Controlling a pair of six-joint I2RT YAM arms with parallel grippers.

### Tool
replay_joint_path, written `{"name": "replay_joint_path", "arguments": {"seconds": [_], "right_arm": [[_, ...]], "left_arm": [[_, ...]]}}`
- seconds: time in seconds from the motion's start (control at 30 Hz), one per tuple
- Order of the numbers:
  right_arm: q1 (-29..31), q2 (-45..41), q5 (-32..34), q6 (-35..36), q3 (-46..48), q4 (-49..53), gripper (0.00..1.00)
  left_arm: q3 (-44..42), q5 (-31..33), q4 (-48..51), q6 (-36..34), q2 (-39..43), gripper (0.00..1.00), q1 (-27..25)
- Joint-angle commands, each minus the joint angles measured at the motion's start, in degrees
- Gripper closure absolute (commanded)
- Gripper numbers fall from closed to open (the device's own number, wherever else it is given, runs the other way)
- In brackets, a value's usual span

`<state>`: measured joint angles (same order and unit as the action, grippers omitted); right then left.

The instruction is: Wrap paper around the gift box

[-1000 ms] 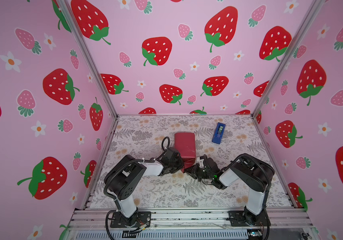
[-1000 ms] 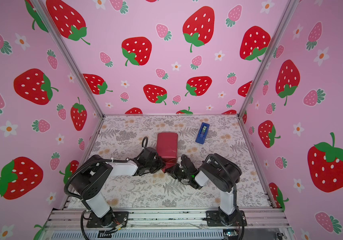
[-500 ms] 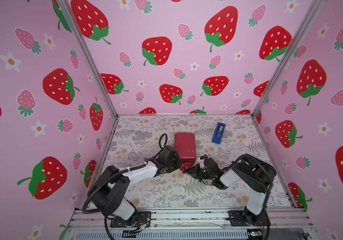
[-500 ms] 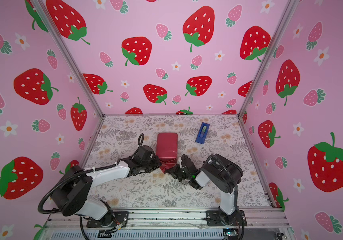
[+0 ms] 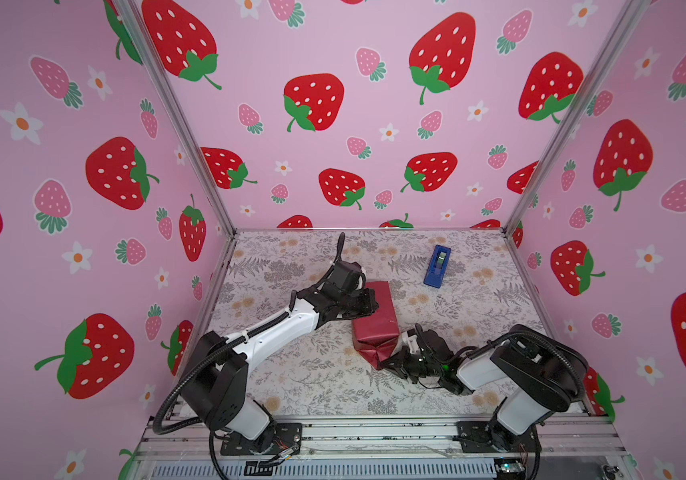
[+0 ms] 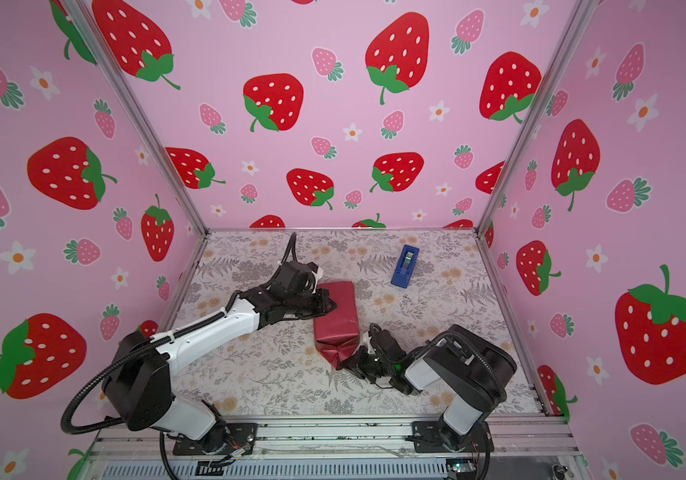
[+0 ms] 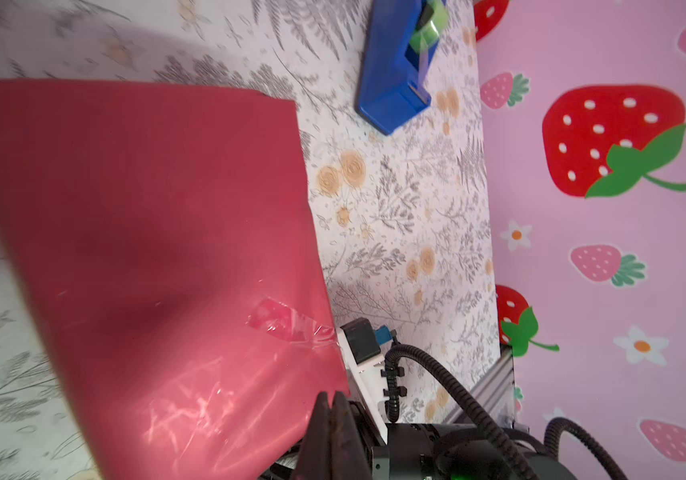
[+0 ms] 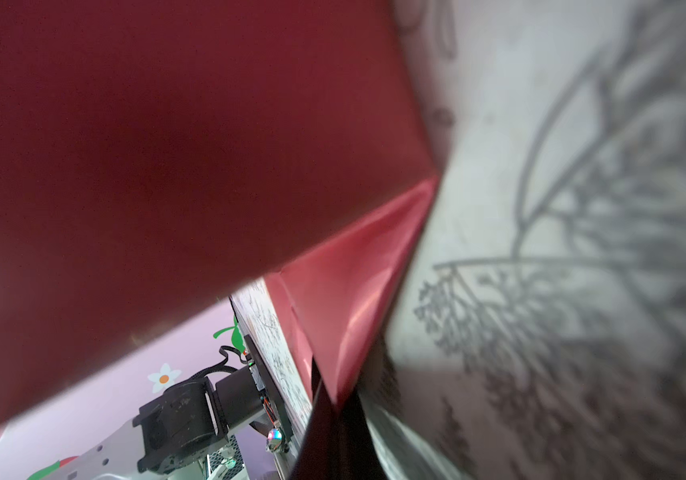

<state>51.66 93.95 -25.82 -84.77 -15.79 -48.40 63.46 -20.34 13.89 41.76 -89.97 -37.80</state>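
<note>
Now: paper (image 5: 376, 328) wrapped round hidden gift box, middle of worktop (image 5: 312, 374), long axis running away from me. Right tool (image 5: 387, 365) pinches paper's pointed near end. Left tool (image 5: 369, 304) clenched, nothing visibly held, at left flank, farther off.

Maroon paper (image 5: 374, 316) forms a glossy, creased oblong parcel lying flat near the centre of the table (image 5: 291, 374), its long axis running 12 to 6 o'clock. The 6 o'clock end tapers into a folded triangular flap. The gift box is hidden, probably inside.
</note>
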Motion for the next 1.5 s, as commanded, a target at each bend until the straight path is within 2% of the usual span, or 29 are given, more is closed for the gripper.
{"name": "replay_joint_path", "arguments": {"seconds": [0.0, 0.17, 0.67, 1.47], "right_arm": [[0.5, -1.3, -1.0, -1.3, 1.4, 1.0, 1.00], [0.6, -3.9, -0.5, -1.8, 1.3, 1.9, 1.00], [0.1, -11.1, 0.5, -1.4, -2.4, 9.2, 1.00], [-4.5, -9.2, -0.8, 1.0, -13.0, 14.1, 1.00]], "left_arm": [[0.4, -9.8, -0.6, -2.8, -3.9, 0.99, -0.5], [-1.0, -12.4, -1.0, -3.3, -7.9, 0.99, -0.5], [-5.5, -11.0, 1.1, -4.4, -12.2, 0.99, 2.2], [-6.3, -10.7, 2.9, -6.9, -15.2, 0.99, 3.2]]}}
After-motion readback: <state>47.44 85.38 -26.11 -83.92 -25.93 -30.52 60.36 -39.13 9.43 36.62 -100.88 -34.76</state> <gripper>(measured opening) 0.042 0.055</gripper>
